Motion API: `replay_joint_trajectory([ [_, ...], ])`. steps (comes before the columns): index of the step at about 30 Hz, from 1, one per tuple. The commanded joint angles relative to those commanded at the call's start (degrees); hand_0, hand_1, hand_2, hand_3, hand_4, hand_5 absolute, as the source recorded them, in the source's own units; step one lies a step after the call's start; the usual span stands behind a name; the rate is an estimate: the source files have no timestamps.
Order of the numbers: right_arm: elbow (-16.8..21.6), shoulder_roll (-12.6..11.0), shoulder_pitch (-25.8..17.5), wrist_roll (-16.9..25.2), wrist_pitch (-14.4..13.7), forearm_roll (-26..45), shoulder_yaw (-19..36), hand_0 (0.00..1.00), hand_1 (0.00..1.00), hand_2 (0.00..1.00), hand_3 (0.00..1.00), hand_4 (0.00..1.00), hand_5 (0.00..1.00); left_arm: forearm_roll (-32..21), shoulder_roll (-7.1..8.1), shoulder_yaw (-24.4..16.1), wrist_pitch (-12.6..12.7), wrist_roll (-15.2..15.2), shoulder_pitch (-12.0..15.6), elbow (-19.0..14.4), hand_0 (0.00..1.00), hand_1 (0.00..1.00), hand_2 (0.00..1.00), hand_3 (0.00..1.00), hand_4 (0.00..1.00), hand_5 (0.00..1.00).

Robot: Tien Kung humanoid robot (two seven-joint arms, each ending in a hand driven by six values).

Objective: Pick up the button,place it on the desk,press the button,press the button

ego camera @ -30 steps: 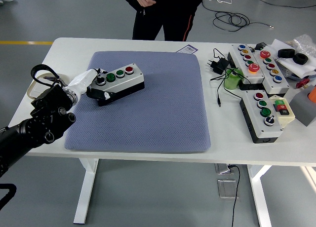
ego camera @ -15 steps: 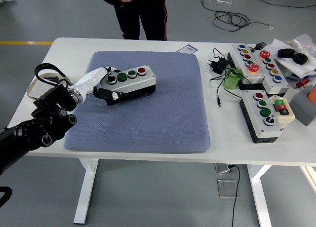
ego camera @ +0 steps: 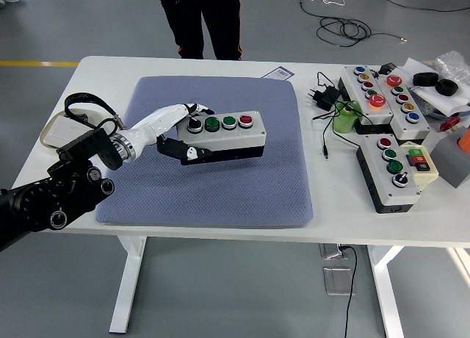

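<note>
A grey button box [ego camera: 229, 134] with a black knob, two green buttons and a red button sits over the middle of the blue-grey mat [ego camera: 220, 184]. My left hand [ego camera: 186, 136] is shut on the box's left end, white fingers [ego camera: 192, 110] over its top and the thumb under its front side. The box looks held slightly above the mat. My left arm [ego camera: 66, 187] comes in from the lower left. My right arm is out of view.
Four more button boxes [ego camera: 382, 95] [ego camera: 393, 173] lie at the table's right with a green cylinder [ego camera: 345, 120], a black plug and cables [ego camera: 323, 95]. A person in black [ego camera: 202, 18] stands at the far side. A strap loop [ego camera: 62, 125] lies at the left edge.
My left hand has carried the button box to the right, from the mat's upper left toward its middle. The person at the far side has shifted left.
</note>
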Motion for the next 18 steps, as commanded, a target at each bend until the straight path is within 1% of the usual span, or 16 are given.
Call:
replay_joint_trajectory([
  [6,0.00,0.00,0.11,-0.02,0.00,-0.03,-0.01,0.642,0.507,0.548,0.591,0.245,0.360,-1.76,0.01,1.22,-0.39,-3.89,0.26,0.19,0.053,0.051,0.079,0.189,0.218,0.002],
  [10,0.00,0.01,0.11,-0.04,0.00,0.04,-0.10,0.642,0.508,0.548,0.591,0.244,0.361,-2.07,-0.22,2.06,-0.06,-4.70,0.13,0.63,0.059,0.054,0.083,0.193,0.218,0.002],
  [11,0.00,0.02,0.13,-0.06,-0.01,0.09,-0.15,0.642,0.508,0.548,0.591,0.244,0.361,-1.98,-0.71,2.96,0.49,-5.03,-0.20,1.48,0.059,0.054,0.083,0.193,0.218,0.002],
  [13,0.00,0.03,0.14,-0.12,-0.03,0.05,-0.17,0.642,0.508,0.548,0.591,0.244,0.361,-2.06,-1.23,3.74,0.84,-5.39,-0.57,2.44,0.059,0.054,0.083,0.193,0.218,0.002],
  [15,0.00,0.04,0.15,-0.14,-0.03,0.05,-0.18,0.642,0.508,0.548,0.591,0.244,0.361,-2.12,-1.41,4.01,0.96,-5.51,-0.69,2.78,0.059,0.054,0.083,0.193,0.218,0.002],
  [18,0.00,0.02,0.18,-0.14,-0.05,0.17,-0.28,0.643,0.508,0.548,0.591,0.244,0.358,-2.90,-2.15,5.64,1.65,-6.28,-1.27,4.57,0.073,0.064,0.092,0.207,0.219,0.002],
])
